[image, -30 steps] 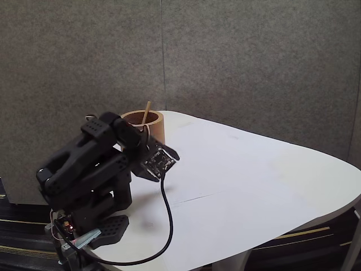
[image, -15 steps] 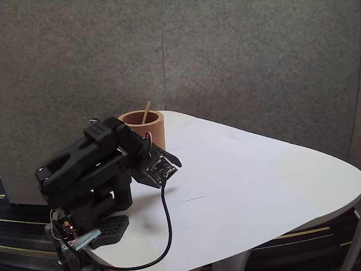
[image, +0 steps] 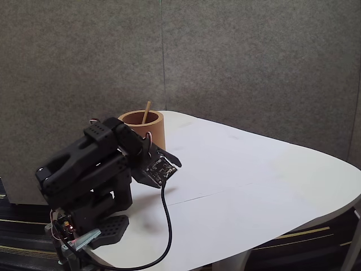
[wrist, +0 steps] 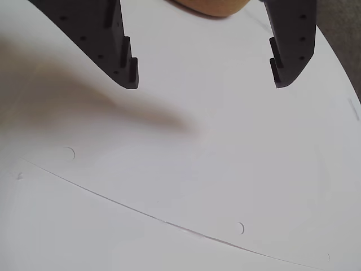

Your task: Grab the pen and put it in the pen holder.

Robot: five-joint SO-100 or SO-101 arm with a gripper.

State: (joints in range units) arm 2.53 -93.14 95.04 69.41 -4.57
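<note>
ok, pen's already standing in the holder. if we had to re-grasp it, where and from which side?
Grip the pen on the short length poking above the pen holder rim, coming from above. It leans against the inner wall, the rest hidden inside, so a side approach would likely hit the rim. The gripper is open, empty over the table.

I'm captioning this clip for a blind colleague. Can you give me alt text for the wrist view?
The open end effector hangs empty over the white table, its two dark fingers wide apart. A thin seam crosses the tabletop, and the brown pen holder peeks in at the top edge.
</note>
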